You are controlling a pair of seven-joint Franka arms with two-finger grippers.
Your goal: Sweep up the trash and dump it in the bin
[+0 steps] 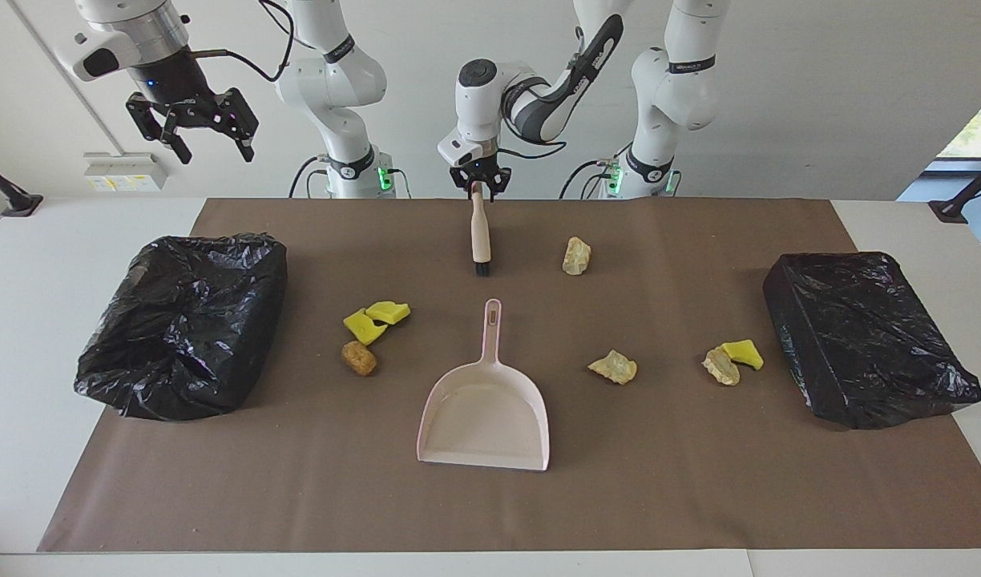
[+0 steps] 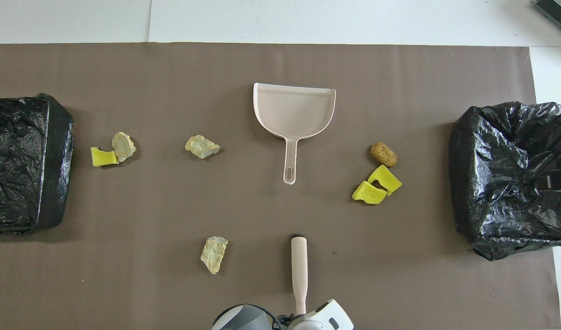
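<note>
Trash: yellow foam wedges, tan rocky chunks, brown nugget, scattered on mat w/ pink dustpan. Left gripper closing on brush handle. Right gripper spread wide, empty, over crinkly black bin

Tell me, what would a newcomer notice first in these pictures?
Probably the pale pink plastic dustpan lying in the middle of the brown mat, with bright yellow foam wedges beside it. Next, the left hand closing on the tip of the beige-handled brush, nearer to the robots.
</note>
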